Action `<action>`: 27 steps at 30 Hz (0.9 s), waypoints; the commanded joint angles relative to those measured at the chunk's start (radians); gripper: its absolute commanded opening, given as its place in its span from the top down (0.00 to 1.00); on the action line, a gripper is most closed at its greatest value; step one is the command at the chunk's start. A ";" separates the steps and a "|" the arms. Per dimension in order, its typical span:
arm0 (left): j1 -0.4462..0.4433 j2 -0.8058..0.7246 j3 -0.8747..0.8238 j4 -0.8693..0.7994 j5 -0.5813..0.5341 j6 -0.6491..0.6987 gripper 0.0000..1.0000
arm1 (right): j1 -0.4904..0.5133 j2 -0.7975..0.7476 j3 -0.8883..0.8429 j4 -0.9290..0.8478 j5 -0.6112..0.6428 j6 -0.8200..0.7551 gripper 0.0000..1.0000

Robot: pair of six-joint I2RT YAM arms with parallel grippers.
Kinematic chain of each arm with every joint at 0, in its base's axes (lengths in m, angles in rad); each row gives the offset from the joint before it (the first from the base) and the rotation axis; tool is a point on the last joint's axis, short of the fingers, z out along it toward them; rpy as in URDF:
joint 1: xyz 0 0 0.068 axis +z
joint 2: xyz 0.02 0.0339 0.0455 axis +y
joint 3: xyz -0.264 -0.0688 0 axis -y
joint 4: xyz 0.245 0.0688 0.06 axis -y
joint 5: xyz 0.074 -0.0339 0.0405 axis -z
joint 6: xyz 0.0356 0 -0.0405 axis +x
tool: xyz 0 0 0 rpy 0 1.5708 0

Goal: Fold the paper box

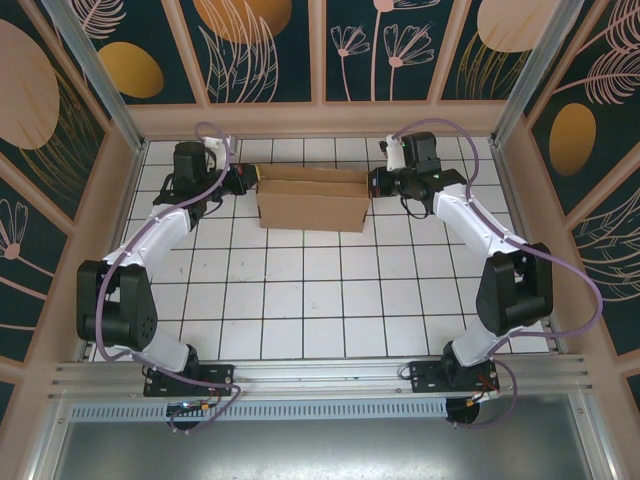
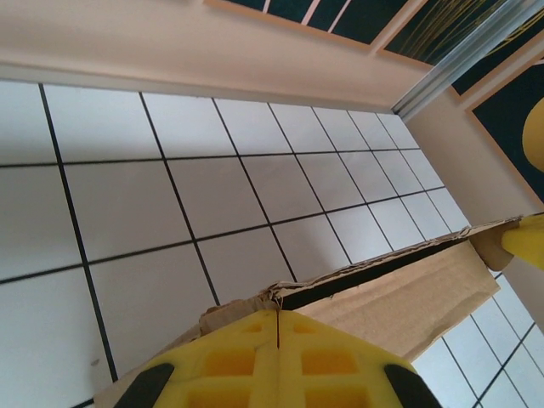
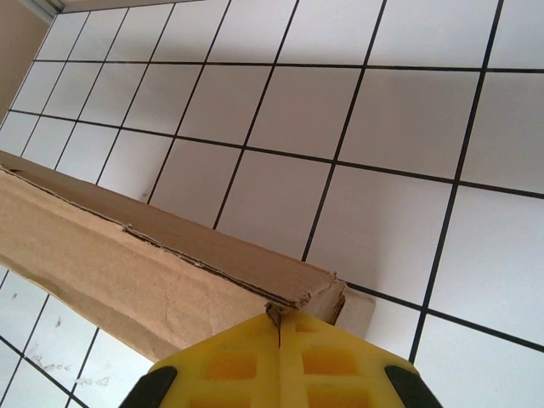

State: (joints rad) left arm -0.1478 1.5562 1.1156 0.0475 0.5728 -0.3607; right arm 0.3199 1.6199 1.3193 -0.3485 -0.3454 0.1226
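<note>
The paper box [image 1: 312, 205] is a plain brown cardboard shape with raised walls, lying on the white tiled floor at the far middle. My left gripper [image 1: 248, 182] is at its left end and my right gripper [image 1: 372, 185] at its right end. In the left wrist view the yellow jaws are shut, and the left gripper [image 2: 278, 313] touches the box's frayed upper corner [image 2: 408, 293]. The right wrist view has my right gripper [image 3: 280, 316] shut too, its tip against the top edge of the box [image 3: 127, 272] at the end corner. No cardboard clearly sits between either pair of fingers.
The white tiled floor [image 1: 320, 300] is walled in by a low beige border [image 1: 310, 118] close behind the box, with side walls left and right. Both arm bases stand at the near edge by a metal rail [image 1: 320, 375].
</note>
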 commanded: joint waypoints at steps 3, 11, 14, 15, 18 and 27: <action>-0.010 0.015 0.014 -0.011 0.034 -0.077 1.00 | 0.002 0.022 0.012 -0.017 -0.031 0.060 1.00; -0.010 0.010 0.007 -0.006 0.024 -0.109 1.00 | 0.011 0.000 -0.062 0.000 0.069 -0.001 1.00; -0.010 0.010 0.013 -0.016 0.019 -0.107 1.00 | 0.019 -0.016 -0.094 0.011 0.101 -0.025 1.00; -0.009 0.010 0.015 -0.020 0.015 -0.106 1.00 | 0.023 -0.024 -0.104 0.016 0.115 -0.032 1.00; -0.010 0.012 0.016 -0.029 0.014 -0.103 1.00 | 0.028 -0.045 -0.121 0.034 0.123 -0.035 1.00; -0.009 0.015 -0.003 -0.031 0.001 -0.126 1.00 | 0.065 -0.051 -0.127 0.046 0.117 -0.052 1.00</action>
State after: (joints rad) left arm -0.1482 1.5589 1.1156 0.0319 0.5617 -0.4587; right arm 0.3592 1.5734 1.2205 -0.2569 -0.2375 0.0845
